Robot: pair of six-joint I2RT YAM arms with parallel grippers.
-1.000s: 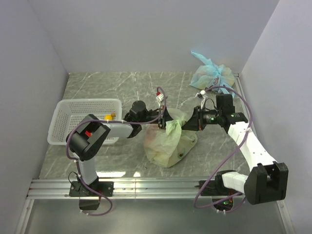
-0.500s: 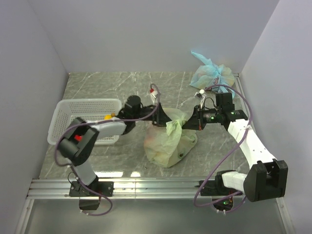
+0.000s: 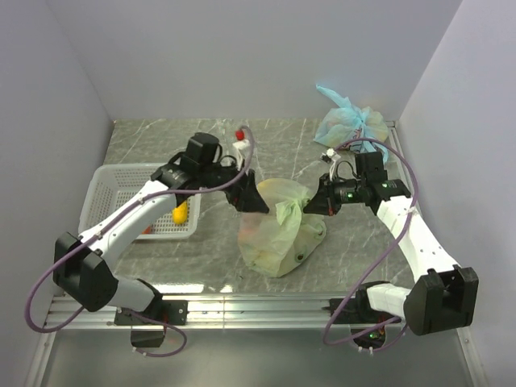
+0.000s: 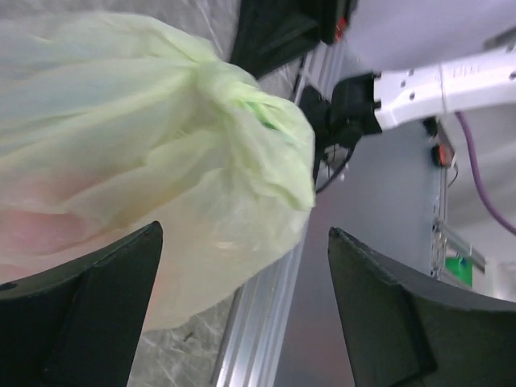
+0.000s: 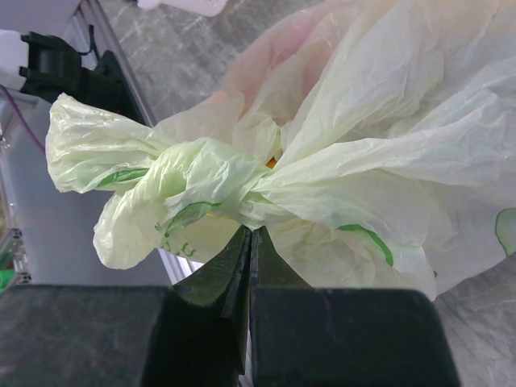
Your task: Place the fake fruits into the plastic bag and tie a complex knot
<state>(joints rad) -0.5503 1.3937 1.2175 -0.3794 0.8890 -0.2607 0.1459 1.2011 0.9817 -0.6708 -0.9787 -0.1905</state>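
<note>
Near worktop [image 3: 161, 137] centre: pale green plastic bag [image 3: 274, 242], slumped, mouth gathered into a knot [image 3: 288, 211] on its 12 o'clock side, pink fake fruits [image 3: 255, 230] showing through the film.

Left end effector [image 3: 250, 193] at 10 o'clock of the knot, spread wide, pinching nothing. From the left wrist view, both fingers [image 4: 89, 314] clear of the film, knot beyond the gap.

Right end effector [image 3: 317, 201] at 3 o'clock of the knot, pressed together, tips touching the knot's underside in the right wrist view. Cannot tell whether pinching film or merely closed.

Probably one tie made, with a second pass wanted for a complex knot. To do it well:
- Hold the right side shut as an anchor.
- Bring the left in low from 10 o'clock.
- Close on the loose ear [image 5: 89, 145], not the bag body.
- Pull toward 9 o'clock, level and slow, to tighten thin film without tearing.
- Expect sliding rather than lifting under the fruit's weight.

White basket [image 3: 90, 211] at 9 o'clock, with a yellow fake fruit [image 3: 180, 213] inside, unbagged. Light blue tied bag [image 3: 348, 122] at 1 o'clock, no part of this.
</note>
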